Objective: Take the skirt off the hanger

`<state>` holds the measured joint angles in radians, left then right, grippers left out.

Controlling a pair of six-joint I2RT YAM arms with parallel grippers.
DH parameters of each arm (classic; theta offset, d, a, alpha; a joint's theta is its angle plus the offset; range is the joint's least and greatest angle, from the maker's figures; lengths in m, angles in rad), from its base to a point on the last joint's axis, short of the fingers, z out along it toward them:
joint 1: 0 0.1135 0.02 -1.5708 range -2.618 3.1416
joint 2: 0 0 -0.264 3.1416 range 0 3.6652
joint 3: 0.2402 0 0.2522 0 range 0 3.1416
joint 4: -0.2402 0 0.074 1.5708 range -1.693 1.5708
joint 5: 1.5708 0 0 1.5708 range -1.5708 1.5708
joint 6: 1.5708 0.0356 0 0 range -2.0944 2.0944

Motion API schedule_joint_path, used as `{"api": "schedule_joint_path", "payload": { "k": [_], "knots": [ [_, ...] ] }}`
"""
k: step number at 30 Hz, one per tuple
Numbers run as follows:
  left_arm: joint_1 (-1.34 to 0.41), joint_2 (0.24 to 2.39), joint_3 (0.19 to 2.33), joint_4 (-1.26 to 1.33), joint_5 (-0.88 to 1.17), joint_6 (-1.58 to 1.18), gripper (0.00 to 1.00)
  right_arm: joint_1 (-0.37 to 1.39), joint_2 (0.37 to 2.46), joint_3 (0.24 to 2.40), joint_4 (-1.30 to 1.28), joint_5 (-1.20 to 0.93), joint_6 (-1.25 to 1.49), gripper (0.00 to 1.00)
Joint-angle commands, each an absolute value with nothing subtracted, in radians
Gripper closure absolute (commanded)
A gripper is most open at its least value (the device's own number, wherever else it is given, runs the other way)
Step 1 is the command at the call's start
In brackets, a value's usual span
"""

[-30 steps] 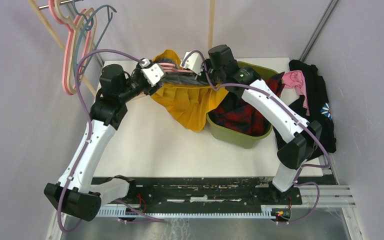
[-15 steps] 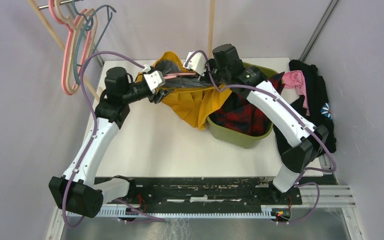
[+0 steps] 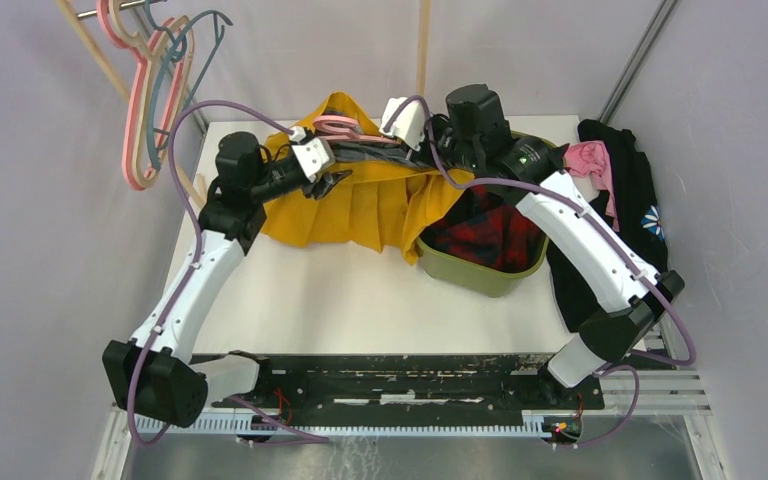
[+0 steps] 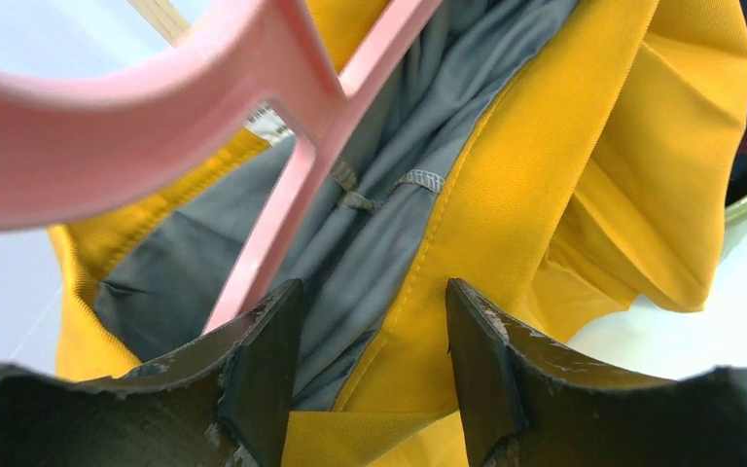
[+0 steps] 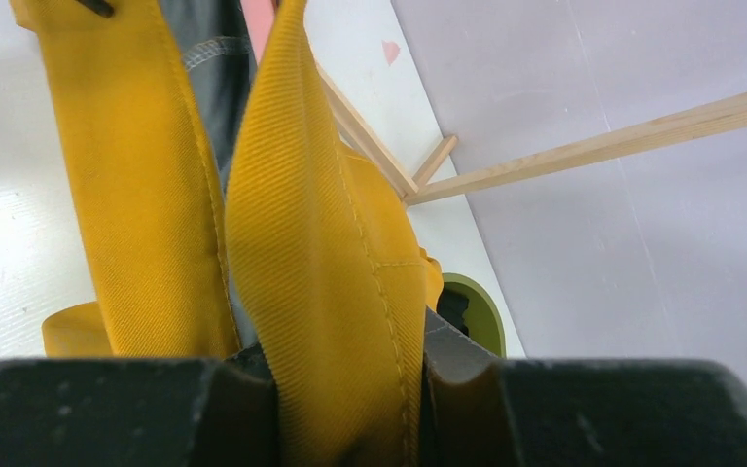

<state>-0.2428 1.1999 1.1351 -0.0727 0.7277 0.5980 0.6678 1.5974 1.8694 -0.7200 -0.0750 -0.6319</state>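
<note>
The mustard-yellow pleated fabric skirt [image 3: 360, 205] spreads over the white worktop [image 3: 360, 300], my right tool [image 5: 350, 379] pinching its waistband, left tool [image 4: 370, 302] spread beside the pink plastic hanger [image 4: 321, 97] still inside.

An olive-green bin [image 3: 480, 275] stands on the right half of the white table [image 3: 340, 295], with a red-and-black plaid cloth [image 3: 480, 232] inside it. Just beyond the bin, at the table's right edge, a black garment [image 3: 640, 190] with a flower print lies heaped, with a pink cloth [image 3: 590, 160] on top. At upper left, spare hangers [image 3: 145, 95] hang from a metal rod [image 3: 88, 14]. A wooden pole [image 3: 423, 50] rises behind the table.
</note>
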Motion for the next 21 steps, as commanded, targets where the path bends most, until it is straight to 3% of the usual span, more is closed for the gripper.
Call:
{"api": "schedule_joint_path", "payload": {
  "k": [1, 5, 7, 8, 14, 21],
  "knots": [
    [-0.238, 1.198, 1.235, -0.042, 0.760, 0.581, 0.38, 0.671, 1.515, 1.891, -0.569, -0.105, -0.617, 0.99],
    [-0.237, 1.136, 1.249, -0.092, 0.777, 0.554, 0.34, 0.672, 1.523, 1.886, -0.567, -0.089, -0.636, 0.99],
    [-0.238, 1.103, 1.248, -0.134, 0.769, 0.560, 0.19, 0.668, 1.527, 1.883, -0.563, -0.087, -0.637, 0.99],
    [-0.237, 1.090, 1.249, -0.147, 0.763, 0.564, 0.17, 0.667, 1.529, 1.881, -0.561, -0.088, -0.636, 0.99],
    [-0.237, 1.071, 1.243, -0.153, 0.723, 0.601, 0.19, 0.670, 1.536, 1.880, -0.555, -0.115, -0.618, 0.99],
    [-0.236, 1.191, 1.265, -0.069, 0.751, 0.612, 0.20, 0.672, 1.523, 1.875, -0.554, -0.132, -0.611, 0.99]
  ]
}}
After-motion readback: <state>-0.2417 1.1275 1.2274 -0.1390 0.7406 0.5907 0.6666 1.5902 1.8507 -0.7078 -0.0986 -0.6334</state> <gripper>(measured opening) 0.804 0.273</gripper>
